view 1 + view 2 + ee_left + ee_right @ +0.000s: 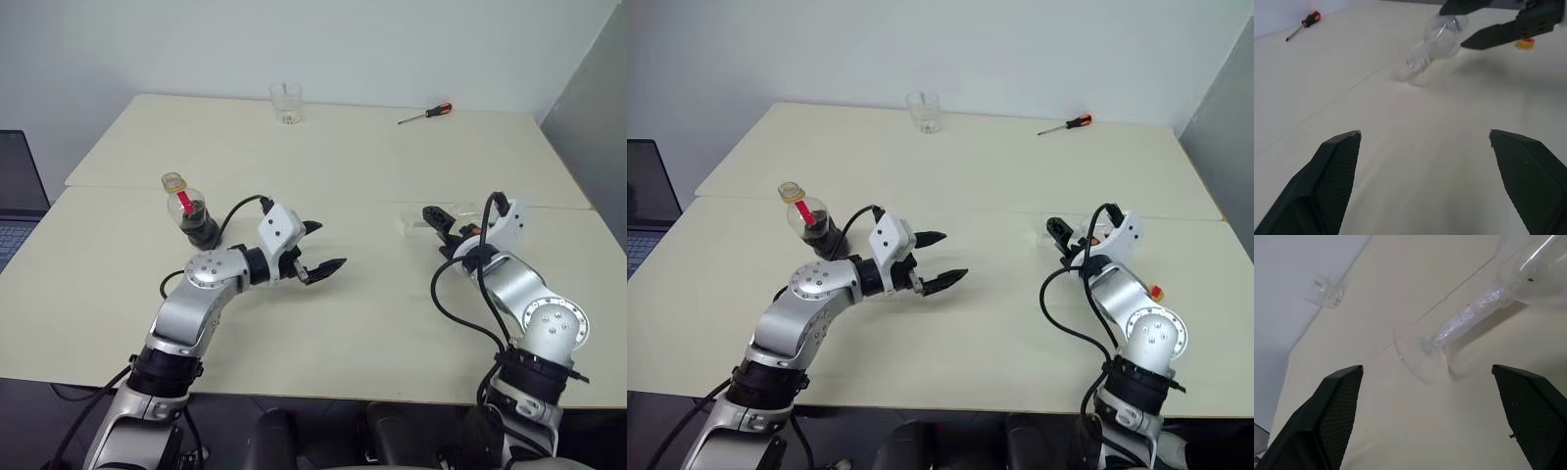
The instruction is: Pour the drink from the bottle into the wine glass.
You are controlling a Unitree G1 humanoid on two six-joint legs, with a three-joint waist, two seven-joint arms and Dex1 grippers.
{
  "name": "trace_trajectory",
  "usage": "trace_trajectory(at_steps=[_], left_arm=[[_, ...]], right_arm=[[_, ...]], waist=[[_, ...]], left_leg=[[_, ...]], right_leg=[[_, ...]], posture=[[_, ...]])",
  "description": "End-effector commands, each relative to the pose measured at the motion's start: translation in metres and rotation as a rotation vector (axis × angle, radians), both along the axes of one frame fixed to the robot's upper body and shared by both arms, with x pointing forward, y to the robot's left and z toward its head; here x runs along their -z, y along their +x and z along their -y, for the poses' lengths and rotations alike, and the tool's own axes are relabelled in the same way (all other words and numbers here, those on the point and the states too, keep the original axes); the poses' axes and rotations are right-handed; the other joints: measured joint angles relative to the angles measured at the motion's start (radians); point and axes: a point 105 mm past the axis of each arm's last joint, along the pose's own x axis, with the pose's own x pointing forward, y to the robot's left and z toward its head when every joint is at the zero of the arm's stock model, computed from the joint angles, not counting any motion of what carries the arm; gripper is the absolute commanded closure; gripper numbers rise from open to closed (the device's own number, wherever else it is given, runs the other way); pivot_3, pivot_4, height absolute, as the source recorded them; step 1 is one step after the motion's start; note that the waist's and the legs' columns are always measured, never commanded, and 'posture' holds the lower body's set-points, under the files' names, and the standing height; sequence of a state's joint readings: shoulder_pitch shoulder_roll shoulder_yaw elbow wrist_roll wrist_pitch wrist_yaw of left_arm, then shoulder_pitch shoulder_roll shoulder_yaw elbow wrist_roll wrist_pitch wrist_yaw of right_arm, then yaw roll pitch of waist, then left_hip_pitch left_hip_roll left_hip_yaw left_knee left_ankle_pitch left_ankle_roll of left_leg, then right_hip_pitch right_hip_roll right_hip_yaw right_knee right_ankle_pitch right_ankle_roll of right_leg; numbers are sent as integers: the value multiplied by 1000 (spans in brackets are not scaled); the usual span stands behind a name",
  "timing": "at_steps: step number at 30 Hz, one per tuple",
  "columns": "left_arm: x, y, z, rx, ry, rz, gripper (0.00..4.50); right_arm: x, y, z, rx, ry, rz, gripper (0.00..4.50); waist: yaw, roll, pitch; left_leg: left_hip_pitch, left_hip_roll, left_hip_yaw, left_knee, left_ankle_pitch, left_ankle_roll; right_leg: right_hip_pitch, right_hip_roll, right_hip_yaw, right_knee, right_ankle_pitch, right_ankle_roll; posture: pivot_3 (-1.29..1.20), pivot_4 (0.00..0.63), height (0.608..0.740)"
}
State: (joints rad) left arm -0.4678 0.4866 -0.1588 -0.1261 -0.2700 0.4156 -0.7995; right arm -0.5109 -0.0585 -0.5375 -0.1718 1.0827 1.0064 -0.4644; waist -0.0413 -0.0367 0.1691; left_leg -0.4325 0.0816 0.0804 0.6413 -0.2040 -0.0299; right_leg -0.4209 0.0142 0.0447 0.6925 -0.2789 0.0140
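Right now my left tool [318, 250] hangs over the middle of the counter [353, 176] with its two black fingers spread wide and nothing between them. Behind that arm's elbow, to its left, the bottle [192, 210] stands upright on the counter, its cap off, a red strip at the neck and the dark drink [201, 226] filling the lower part of its rounded body. The left tool is near the bottle but apart from it.

My right tool [1058, 233] is out over the right side of the counter, fingers also spread wide and empty. The wine glass [1459, 323] lies on its side just ahead of it on the counter; in the right wrist view its flat foot and thin stem sit between the two fingers' lines but clear of both, with the round bowl at the upper right. No liquid shows in the glass.

At the far edge a short clear tumbler [286, 102] stands, and to its right a screwdriver [425, 114] with a red and black handle lies flat. A laptop [18, 196] sits off the counter's left side.
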Motion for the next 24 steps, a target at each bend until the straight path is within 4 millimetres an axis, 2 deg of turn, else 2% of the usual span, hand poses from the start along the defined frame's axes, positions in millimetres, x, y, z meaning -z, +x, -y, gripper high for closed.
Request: trace_trajectory(at_steps=[1,8,13,24], left_arm=[[-11,3,5,11,-17,55,28],[-11,6,4,-10,-29,67,28],[-14,9,2,-29,-35,76,28],[-18,10,-5,-65,-32,92,28]], right_arm=[[-8,11,10,53,119,22,0],[-11,32,23,103,247,10,0],[-14,39,21,93,243,21,0],[-4,52,15,112,338,-7,0]], waist=[[0,0,0],[0,1,0],[-1,1,1],[-1,1,1]], left_leg=[[0,0,0,0,0,0],[-1,0,0,-2,0,0],[-1,0,0,-2,0,0],[-1,0,1,-2,0,0]], right_leg=[[0,0,0,-1,0,0],[0,0,0,-2,1,-1],[0,0,0,-2,1,-1],[0,0,1,-3,1,-2]], posture=[[0,150,740],[0,150,740],[0,150,740],[0,150,740]])
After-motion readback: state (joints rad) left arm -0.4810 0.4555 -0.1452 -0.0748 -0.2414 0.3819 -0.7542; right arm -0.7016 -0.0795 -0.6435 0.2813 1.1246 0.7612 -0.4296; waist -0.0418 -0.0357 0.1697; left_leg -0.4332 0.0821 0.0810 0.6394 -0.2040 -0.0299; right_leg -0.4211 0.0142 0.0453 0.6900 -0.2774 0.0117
